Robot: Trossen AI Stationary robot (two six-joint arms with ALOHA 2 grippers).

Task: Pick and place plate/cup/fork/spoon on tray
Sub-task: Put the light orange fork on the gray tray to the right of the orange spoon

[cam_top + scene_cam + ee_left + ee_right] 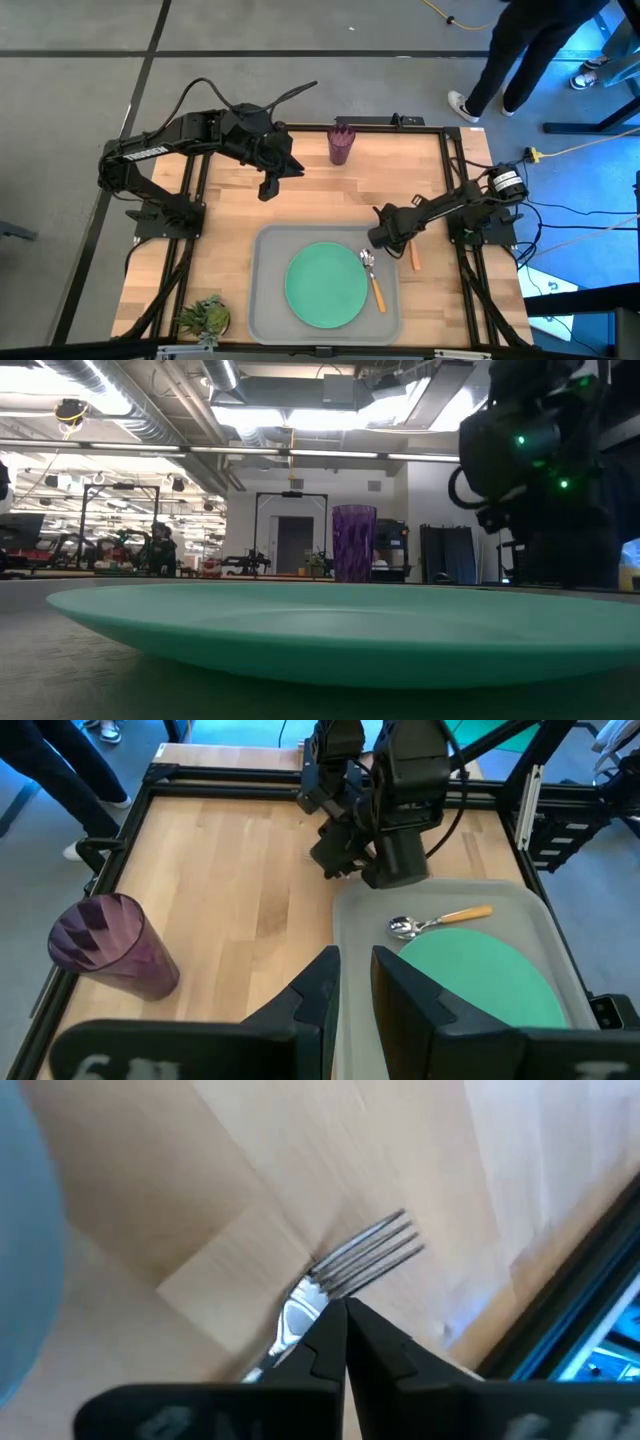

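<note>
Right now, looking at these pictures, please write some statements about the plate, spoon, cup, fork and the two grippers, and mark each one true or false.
1. The flat round green plate lies inside the large light-grey tray. True.
2. The slim spoon with the orange-tan handle lies on the bare wooden table, outside the tray. False: it lies in the tray, beside the plate.
3. The translucent purple cup stands upright on the table, away from the tray. True.
4. The right gripper is at the silver-tined fork, which lies on the table by the tray's right edge. True.
5. The left gripper holds the cup. False: it holds nothing; the cup stands apart from it.
</note>
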